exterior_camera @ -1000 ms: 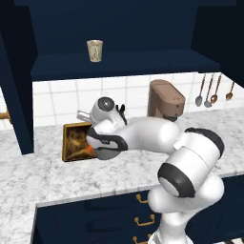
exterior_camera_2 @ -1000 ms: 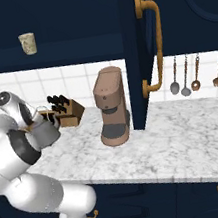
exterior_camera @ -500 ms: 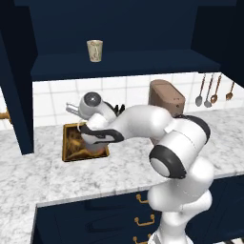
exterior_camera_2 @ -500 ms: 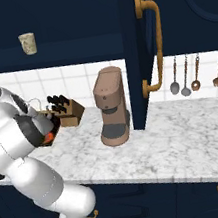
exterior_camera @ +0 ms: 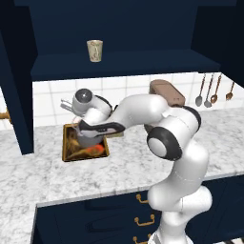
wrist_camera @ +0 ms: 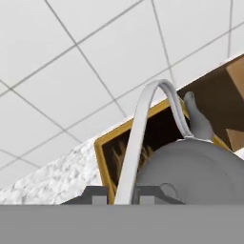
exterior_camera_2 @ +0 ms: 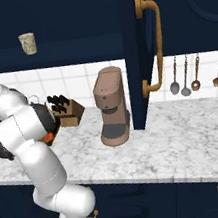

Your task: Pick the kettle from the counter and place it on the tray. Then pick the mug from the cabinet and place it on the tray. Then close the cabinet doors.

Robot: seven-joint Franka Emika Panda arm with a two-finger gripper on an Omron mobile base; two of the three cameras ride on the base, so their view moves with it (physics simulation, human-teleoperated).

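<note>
Base views flank arm, share counter (exterior_camera: pixel 143 167); hand view close.

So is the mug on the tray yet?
No, the mug stands on the cabinet shelf, well above the tray.

1. My gripper (wrist_camera: pixel 121 194) sat at the bottom edge of the hand view, with the kettle (wrist_camera: pixel 190 171) handle between its jaws.
2. My forearm covered most of the kettle and the far part of the tray (exterior_camera: pixel 71 150) in the left base view.
3. In the right base view my arm hid the tray, apart from an orange patch.
4. The mug (exterior_camera: pixel 95 50), above my hand, was too small to show a handle.
</note>
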